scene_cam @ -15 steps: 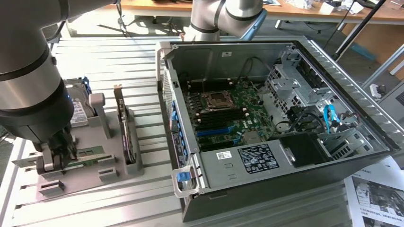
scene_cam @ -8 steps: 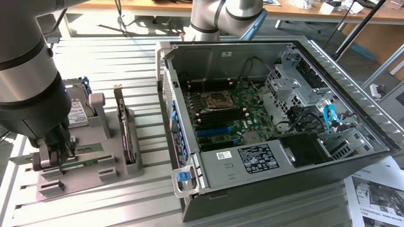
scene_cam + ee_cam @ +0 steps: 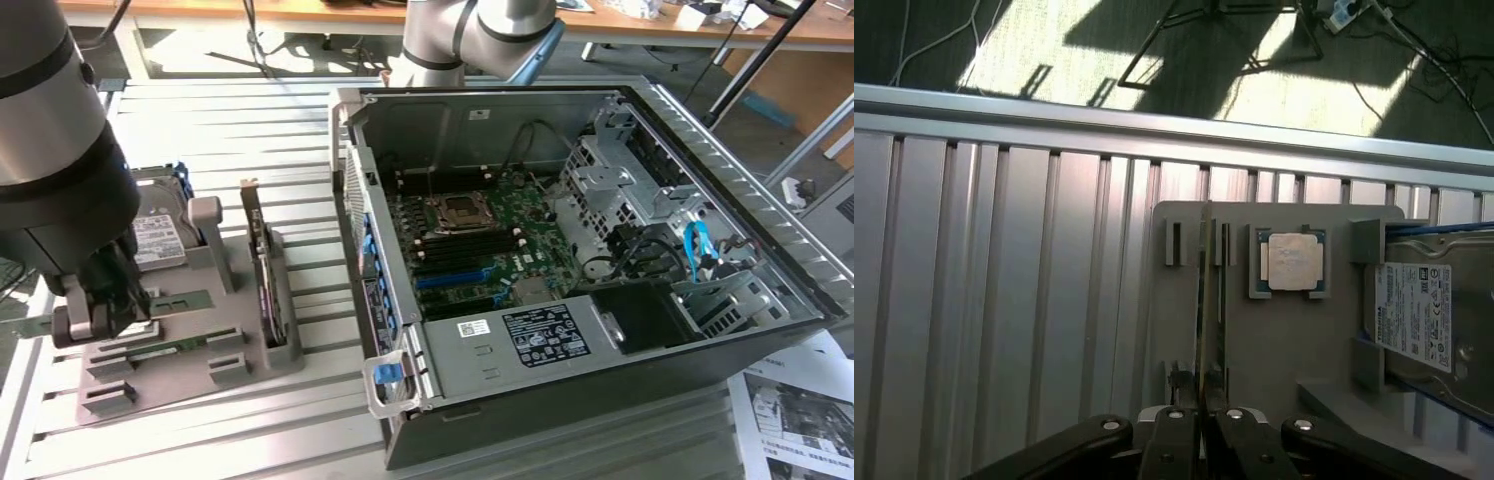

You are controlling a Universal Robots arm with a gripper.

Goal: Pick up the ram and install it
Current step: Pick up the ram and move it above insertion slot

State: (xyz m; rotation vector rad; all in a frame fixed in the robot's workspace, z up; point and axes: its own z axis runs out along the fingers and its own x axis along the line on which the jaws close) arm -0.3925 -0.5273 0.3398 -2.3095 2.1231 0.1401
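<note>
Jaws clenched on the ram (image 3: pixel 1209 300), which hangs on edge in the air above the grey holder (image 3: pixel 1284 350), processor (image 3: pixel 1294 262) just beside it, all at nine o'clock of the open case (image 3: pixel 507 120) on the tabletop (image 3: pixel 267 130).

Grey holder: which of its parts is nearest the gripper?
The ram, the thin green stick held on edge; the shut gripper pinches it near the middle, while the square processor and hard drive sit apart.
</note>
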